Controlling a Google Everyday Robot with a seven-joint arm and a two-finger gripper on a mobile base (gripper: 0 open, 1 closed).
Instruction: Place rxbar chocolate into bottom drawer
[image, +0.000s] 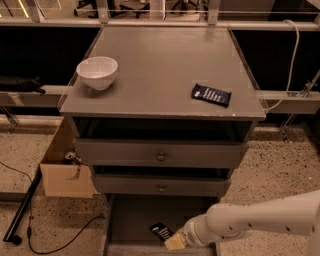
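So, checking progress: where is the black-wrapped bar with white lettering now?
The black-wrapped bar is low in the camera view, inside the open grey wooden bottom drawer, beside the gripper, below both knobbed drawers.

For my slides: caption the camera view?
Gripper over open bottom drawer, rxbar chocolate at its tip; bowl, blue bar on cabinet top.

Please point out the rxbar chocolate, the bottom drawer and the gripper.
rxbar chocolate (161, 232): camera view, middle of wrapper.
bottom drawer (132, 218): camera view, bare floor, left part.
gripper (173, 242): camera view, tan tip, at the drawer's front.
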